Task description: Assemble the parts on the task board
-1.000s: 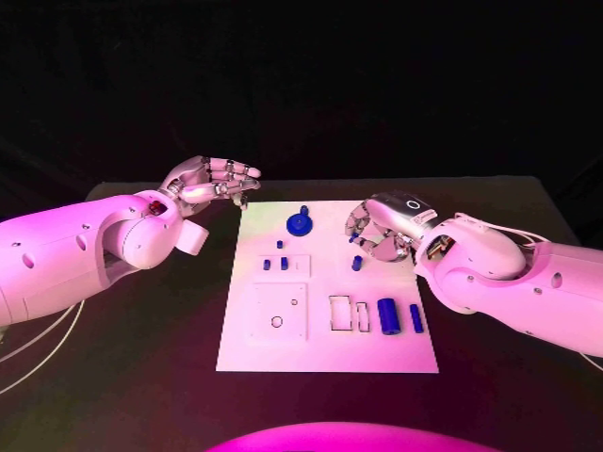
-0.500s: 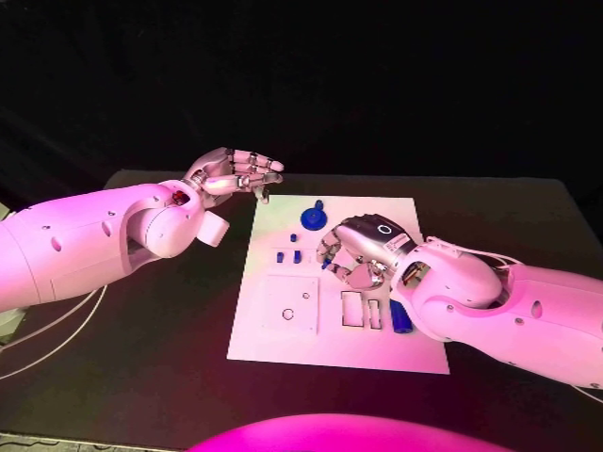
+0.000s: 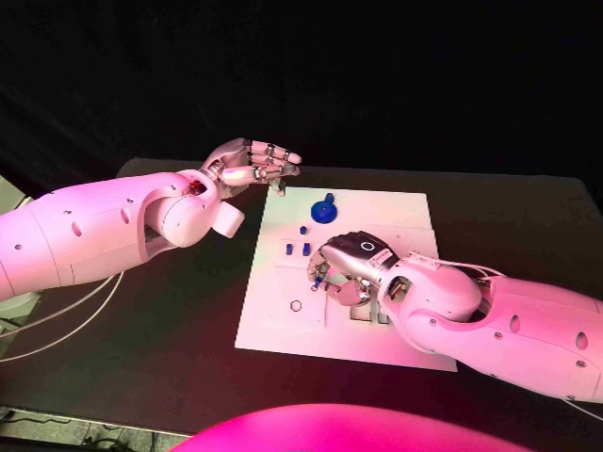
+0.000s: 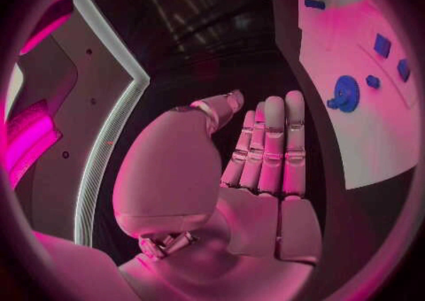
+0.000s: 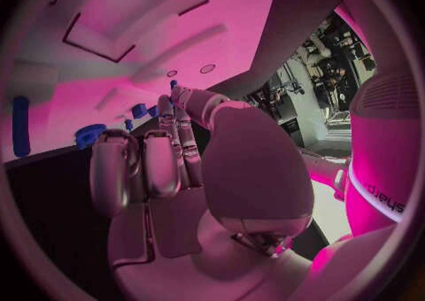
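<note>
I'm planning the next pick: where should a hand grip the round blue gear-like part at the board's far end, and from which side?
Probably from above: the round blue part lies flat on the task board, so pinch its raised stem or opposite rim edges. The left hand hovers nearest.

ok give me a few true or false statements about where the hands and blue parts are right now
1. The right hand is over the task board. True.
2. The left hand rests on the task board. False: it is raised past the board's far left corner, off the board.
3. A blue gear-like part sits near the board's far edge. True.
4. The left hand holds a blue part. False: the left wrist view shows its palm bare, fingers straight.
5. The board is black on a white table. False: the board is white, on a black table.
</note>
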Available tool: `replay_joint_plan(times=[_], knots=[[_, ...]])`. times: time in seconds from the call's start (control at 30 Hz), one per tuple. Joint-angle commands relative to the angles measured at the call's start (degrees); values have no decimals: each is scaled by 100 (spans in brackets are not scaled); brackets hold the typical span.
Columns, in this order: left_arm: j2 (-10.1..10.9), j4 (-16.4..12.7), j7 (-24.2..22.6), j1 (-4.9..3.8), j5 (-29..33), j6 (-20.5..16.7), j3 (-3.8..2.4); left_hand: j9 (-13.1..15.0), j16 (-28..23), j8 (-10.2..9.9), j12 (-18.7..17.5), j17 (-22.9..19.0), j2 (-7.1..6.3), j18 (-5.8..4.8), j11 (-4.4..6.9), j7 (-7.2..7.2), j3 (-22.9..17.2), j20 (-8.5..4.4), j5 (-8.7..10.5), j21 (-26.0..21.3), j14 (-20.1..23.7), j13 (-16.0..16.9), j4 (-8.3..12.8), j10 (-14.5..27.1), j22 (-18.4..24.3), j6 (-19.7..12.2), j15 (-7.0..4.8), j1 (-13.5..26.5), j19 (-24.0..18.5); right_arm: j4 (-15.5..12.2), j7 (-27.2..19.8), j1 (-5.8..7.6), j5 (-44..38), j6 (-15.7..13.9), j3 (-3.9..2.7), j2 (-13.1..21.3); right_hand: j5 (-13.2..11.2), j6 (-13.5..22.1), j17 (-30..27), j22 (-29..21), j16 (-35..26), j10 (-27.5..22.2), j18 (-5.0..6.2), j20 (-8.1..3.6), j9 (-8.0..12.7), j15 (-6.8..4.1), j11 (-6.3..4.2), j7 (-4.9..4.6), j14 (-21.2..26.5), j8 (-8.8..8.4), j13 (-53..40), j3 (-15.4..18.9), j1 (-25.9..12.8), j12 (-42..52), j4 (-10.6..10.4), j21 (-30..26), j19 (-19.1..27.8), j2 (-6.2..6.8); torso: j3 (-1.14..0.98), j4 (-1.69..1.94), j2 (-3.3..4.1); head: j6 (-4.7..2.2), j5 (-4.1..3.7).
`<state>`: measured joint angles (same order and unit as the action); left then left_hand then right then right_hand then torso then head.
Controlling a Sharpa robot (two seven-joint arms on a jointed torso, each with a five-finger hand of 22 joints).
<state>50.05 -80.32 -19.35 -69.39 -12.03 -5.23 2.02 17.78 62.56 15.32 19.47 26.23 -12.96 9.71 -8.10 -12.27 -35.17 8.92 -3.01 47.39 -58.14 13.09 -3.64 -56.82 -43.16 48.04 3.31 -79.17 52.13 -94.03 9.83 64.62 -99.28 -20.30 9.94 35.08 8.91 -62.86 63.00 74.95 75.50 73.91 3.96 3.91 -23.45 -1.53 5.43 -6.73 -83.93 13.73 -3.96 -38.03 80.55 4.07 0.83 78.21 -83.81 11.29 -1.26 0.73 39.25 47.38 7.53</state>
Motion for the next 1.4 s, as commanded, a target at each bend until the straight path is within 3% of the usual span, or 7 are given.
replay_joint_plan(times=[0.03, 0.27, 0.9, 1.4], knots=[[-12, -20, -35, -2, 47, 35, -7, -6, -38, 1, 33, -9, 47, 84, 14, 16, 35, 3, -10, -22, -11, -8, 2, 34, 5, -40, 29, -8, 23, 16, 51, -30, -291, 155, 0, -29, 32, -26, -1, 369, 28, 298, -85, 2, -8, -34, -268, -23, -155, 18, -201, -111, -5, 3, 71, -4, -47, -36, -7, -2, 1, 40, 45], [-9, -16, -23, -2, 47, 57, -7, -10, -40, -2, 32, -9, 46, 84, 11, 12, 41, 4, -10, -28, -11, -11, 1, 44, 10, -48, 31, -11, 27, 9, 59, -63, -405, 116, 1, -64, 51, -24, 0, 386, 31, 298, -89, 4, -11, -32, -267, -24, -155, 17, -203, -118, -11, 0, 78, 12, -53, -34, -10, -13, 2, 66, 64], [-10, -1, 31, -3, 47, 111, -7, -13, -42, -5, 31, -9, 47, 84, 8, 9, 47, 5, -10, -33, -11, -13, -2, 51, 14, -55, 34, -9, 30, 182, 81, -126, -506, 98, 1, -184, 65, -24, 4, 396, 35, 300, -91, 6, -13, -31, -266, -25, -156, 17, -206, -123, -18, -2, 83, 21, -56, -30, -11, 0, 0, 92, 81], [-1, -5, 57, -3, 41, 134, -7, -20, -45, -10, 28, -9, 48, 83, 1, 2, 59, 9, -10, -45, -10, -17, -9, 71, 24, -70, 39, -6, 37, 270, 84, -161, -541, 266, 7, -266, 71, -25, -2, 403, 34, 302, -93, 7, -16, -30, -266, -26, -155, 17, -207, -126, -23, -3, 88, 28, -58, -27, -7, 1, -2, 117, 102]])
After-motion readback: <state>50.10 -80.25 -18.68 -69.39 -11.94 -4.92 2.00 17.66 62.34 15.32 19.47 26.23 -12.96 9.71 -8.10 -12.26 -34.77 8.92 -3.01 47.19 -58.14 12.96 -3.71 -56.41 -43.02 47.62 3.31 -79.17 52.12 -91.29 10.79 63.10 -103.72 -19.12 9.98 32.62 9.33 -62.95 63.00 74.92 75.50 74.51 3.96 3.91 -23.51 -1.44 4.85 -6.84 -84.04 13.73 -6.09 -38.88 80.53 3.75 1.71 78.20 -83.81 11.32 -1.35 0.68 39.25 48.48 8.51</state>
